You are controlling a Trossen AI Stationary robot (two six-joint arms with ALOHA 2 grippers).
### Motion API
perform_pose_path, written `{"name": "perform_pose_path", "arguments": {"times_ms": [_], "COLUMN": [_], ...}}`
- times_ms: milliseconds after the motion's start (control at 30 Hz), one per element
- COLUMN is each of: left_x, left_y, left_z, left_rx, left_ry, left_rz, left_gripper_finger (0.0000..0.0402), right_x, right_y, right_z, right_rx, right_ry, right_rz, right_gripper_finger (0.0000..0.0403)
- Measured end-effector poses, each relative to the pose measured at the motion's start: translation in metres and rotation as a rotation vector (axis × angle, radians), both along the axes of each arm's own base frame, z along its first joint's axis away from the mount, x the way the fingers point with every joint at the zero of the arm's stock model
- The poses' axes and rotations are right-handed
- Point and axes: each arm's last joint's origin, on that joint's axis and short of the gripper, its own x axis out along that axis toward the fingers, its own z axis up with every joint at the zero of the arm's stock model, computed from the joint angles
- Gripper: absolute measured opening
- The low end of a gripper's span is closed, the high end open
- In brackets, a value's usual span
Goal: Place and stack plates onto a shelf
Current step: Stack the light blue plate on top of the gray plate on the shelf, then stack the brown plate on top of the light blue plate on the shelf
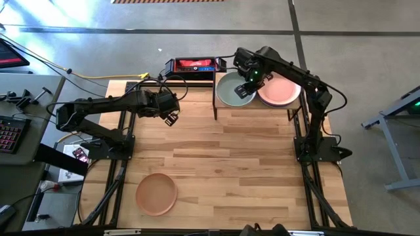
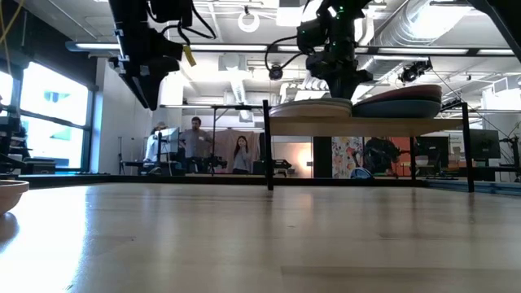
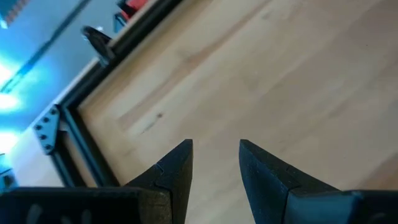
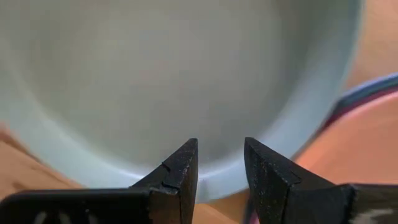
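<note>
The shelf [image 2: 366, 120] stands at the table's far edge on black legs [image 1: 216, 105]. Two piles of plates rest on it: a sage green plate [image 1: 233, 92] [image 4: 155, 74] tops the left pile, and a pink plate [image 1: 281, 92] [image 4: 354, 143] tops the right, with blue and purple rims [image 4: 367, 93] under it. My right gripper [image 1: 246, 90] [image 4: 219, 144] is open just above the green plate's right rim. My left gripper [image 1: 172, 118] [image 3: 216, 146] hangs open over bare tabletop at the far left. A peach plate [image 1: 156, 194] lies flat on the table near the left front.
A red and black box [image 1: 193, 65] sits beyond the table's far edge beside the shelf. The slatted tabletop [image 1: 249, 164] stretches between the shelf and the peach plate. The black table frame [image 3: 74, 118] shows under my left gripper. People stand in the room behind [image 2: 195, 142].
</note>
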Motion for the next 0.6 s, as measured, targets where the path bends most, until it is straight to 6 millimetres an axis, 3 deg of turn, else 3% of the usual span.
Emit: {"name": "perform_pose_path", "arguments": {"times_ms": [333,600], "left_x": [0.001,-0.003], "left_y": [-0.009,-0.039], "left_z": [-0.003,-0.006], "left_rx": [-0.238,-0.495], "left_ry": [-0.057,-0.002], "left_rz": [-0.024,-0.103], "left_gripper_finger": [0.0120,0.0120], "right_x": [0.015,0.029], "right_y": [0.019,0.057], "right_z": [0.016,0.035], "right_rx": [-0.029,-0.010], "right_ry": [-0.067,-0.099], "right_rz": [0.096,0.219], "right_gripper_finger": [0.0110,0.0110]}}
